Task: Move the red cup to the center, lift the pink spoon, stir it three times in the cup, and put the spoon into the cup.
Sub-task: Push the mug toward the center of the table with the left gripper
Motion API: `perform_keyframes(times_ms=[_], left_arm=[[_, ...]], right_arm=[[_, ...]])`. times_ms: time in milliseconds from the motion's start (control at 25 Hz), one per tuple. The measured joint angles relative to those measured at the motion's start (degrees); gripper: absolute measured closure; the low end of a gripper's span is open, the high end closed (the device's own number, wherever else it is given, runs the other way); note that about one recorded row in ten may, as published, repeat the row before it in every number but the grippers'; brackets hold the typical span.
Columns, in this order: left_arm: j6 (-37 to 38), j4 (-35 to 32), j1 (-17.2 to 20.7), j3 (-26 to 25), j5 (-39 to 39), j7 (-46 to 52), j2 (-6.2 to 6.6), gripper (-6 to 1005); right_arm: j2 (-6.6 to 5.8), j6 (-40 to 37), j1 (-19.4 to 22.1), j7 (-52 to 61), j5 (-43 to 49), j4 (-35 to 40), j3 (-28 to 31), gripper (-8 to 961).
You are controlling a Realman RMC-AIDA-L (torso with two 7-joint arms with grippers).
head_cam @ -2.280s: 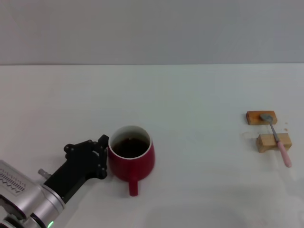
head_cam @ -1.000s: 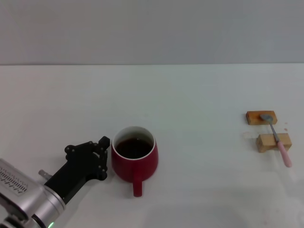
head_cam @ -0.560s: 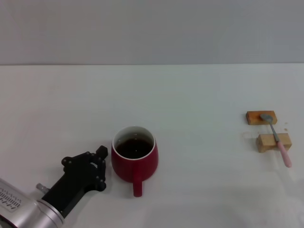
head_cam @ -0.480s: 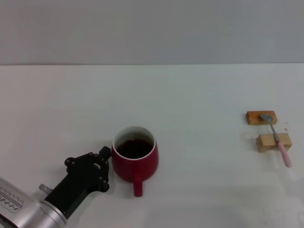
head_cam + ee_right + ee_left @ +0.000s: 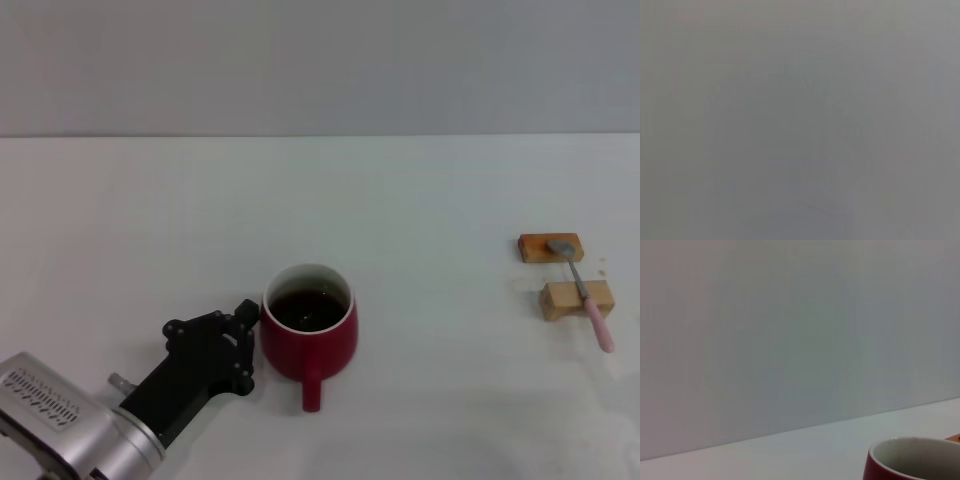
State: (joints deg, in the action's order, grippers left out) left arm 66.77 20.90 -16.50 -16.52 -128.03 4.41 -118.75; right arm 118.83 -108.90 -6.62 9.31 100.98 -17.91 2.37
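The red cup stands upright on the white table, near its front and left of the middle, with dark liquid inside and its handle facing me. My left gripper is shut and rests against the cup's left side, holding nothing. The left wrist view catches only the cup's rim. Far to the right, the pink spoon lies across two wooden blocks, its grey bowl on the farther block and its pink handle pointing toward me. My right gripper is out of view.
The two tan wooden blocks sit close to the table's right edge. A grey wall rises behind the table's far edge. The right wrist view holds only flat grey.
My left gripper has slid to the right, and the red cup has moved right with it, toward the table's middle. The spoon and blocks have stayed put.
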Motion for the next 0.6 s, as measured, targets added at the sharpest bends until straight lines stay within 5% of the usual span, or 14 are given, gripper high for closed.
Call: perform_keyframes(times_ms=[600], left_arm=[[-1.86, 1.46, -1.02, 0.83, -0.10, -0.22, -0.06, 1000]], right_arm=[[0.00, -0.16, 0.03, 0.01, 0.00, -0.02, 0.00, 218]])
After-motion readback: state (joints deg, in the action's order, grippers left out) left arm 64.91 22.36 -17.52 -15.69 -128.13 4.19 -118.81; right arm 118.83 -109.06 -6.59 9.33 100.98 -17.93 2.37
